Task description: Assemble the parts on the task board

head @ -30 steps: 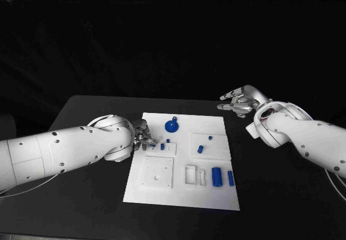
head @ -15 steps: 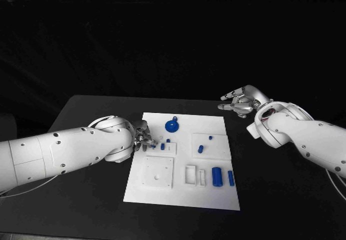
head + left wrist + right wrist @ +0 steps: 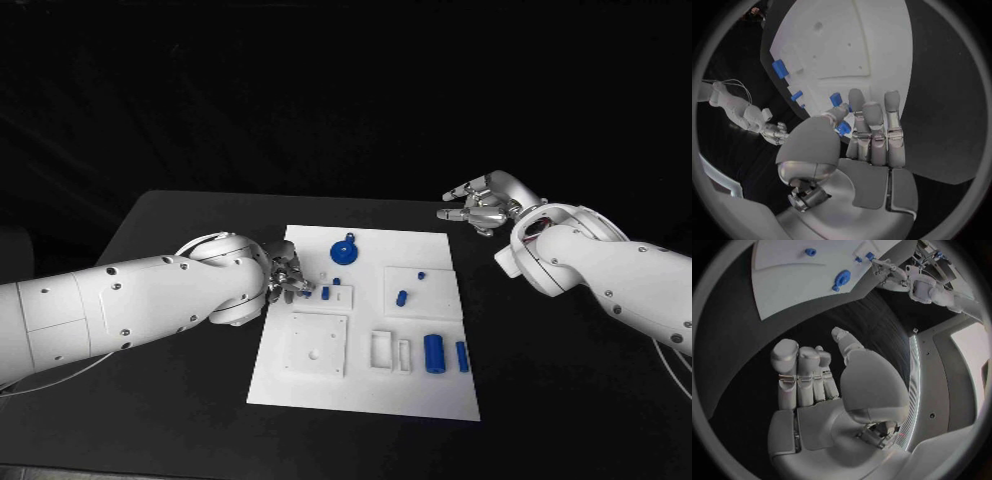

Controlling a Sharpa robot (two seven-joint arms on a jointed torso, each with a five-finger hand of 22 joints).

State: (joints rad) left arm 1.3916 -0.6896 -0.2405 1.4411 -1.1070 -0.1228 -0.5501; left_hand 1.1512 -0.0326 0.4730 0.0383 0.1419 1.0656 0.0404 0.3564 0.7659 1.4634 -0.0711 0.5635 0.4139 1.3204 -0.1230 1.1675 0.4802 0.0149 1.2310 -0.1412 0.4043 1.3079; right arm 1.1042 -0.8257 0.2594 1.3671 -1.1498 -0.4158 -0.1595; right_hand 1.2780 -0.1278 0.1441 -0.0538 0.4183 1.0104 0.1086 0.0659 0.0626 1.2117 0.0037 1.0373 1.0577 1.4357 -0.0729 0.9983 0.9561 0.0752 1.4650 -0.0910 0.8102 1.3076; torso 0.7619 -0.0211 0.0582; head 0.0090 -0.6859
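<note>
The small blue part [image 3: 842,128] I'm working sits pinched between the thumb and the fingers of my left robot hand [image 3: 286,276], just above the left edge of the task board [image 3: 361,385]. From the left wrist view the grip looks shallow — the piece shows only at the fingertips [image 3: 858,96], and I can't tell how squarely it sits there.

Around it on the board: a small raised plate with a blue peg [image 3: 326,293] just beside my fingers, a round blue part [image 3: 343,252] toward the far edge, another raised plate holding a short blue piece [image 3: 400,298], and two blue cylinders [image 3: 434,352] near the near right corner. A larger blank plate [image 3: 315,346] lies below my hand.

My right robot hand [image 3: 479,203] is off the board, well apart over the dark surface [image 3: 188,215], fingers curled in loosely and grasping nothing.

The risks, as I judge them: the part could twist or slip out of so light a pinch as I lower it, and then roll across the board. My fingers are also close to the standing peg — a careless descent could knock it. And the hand hides the target from the head camera, so misalignment is likely.
</note>
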